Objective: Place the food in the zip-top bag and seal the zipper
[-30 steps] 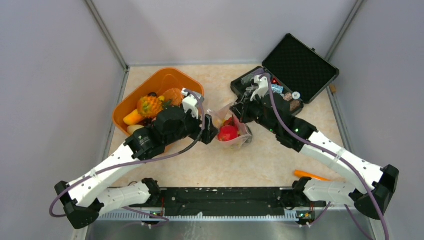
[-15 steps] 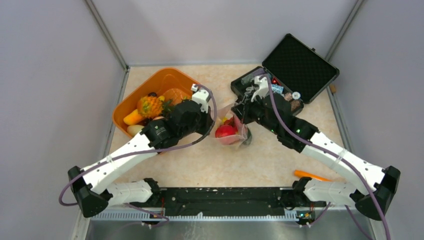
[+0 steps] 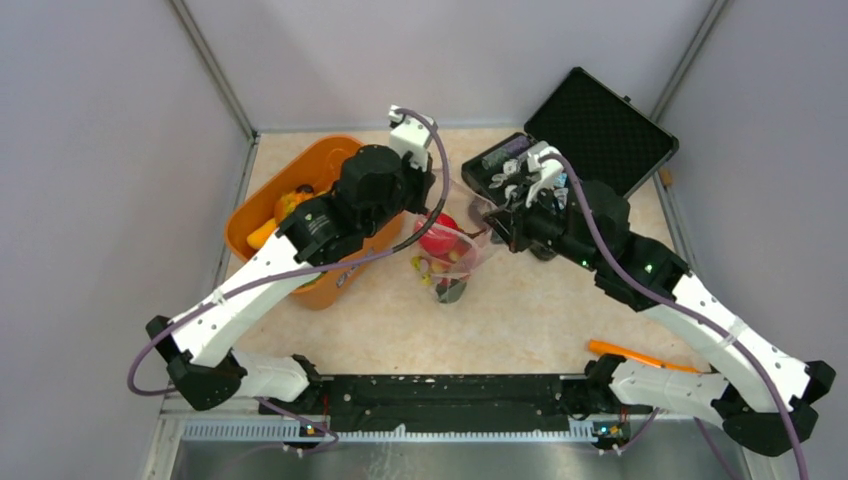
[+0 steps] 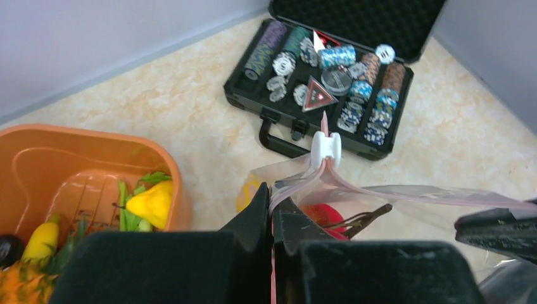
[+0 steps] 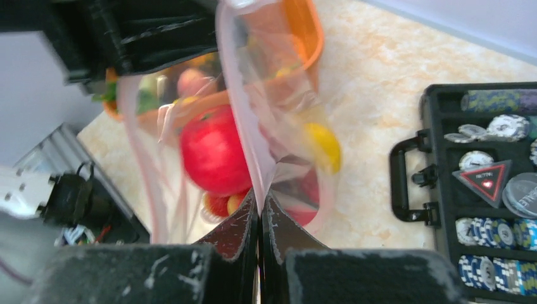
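The clear zip-top bag [image 3: 452, 258] hangs above the table between my two grippers. Inside it are a red apple [image 3: 437, 236] and smaller red and yellow food. My left gripper [image 3: 430, 203] is shut on the bag's left mouth edge; in the left wrist view its jaws [image 4: 272, 204] pinch the pink zipper [image 4: 354, 189] close to the white slider [image 4: 325, 149]. My right gripper [image 3: 493, 216] is shut on the opposite edge of the bag [image 5: 253, 126], with the apple [image 5: 214, 152] just beyond its tips [image 5: 259, 197]. More food [image 3: 283, 212] lies in the orange basket [image 3: 320, 160].
A black case [image 3: 600, 135] stands open at the back right, its tray full of chips [image 4: 354, 82]. An orange piece [image 3: 625, 352] lies on the table beside the right arm's base. The basket [image 4: 82, 158] stands close on the left arm's left side.
The left gripper has shut on the bag's zipper edge. Both arms rose and the left one moved toward the back, lifting the bag off the table so it hangs between them.
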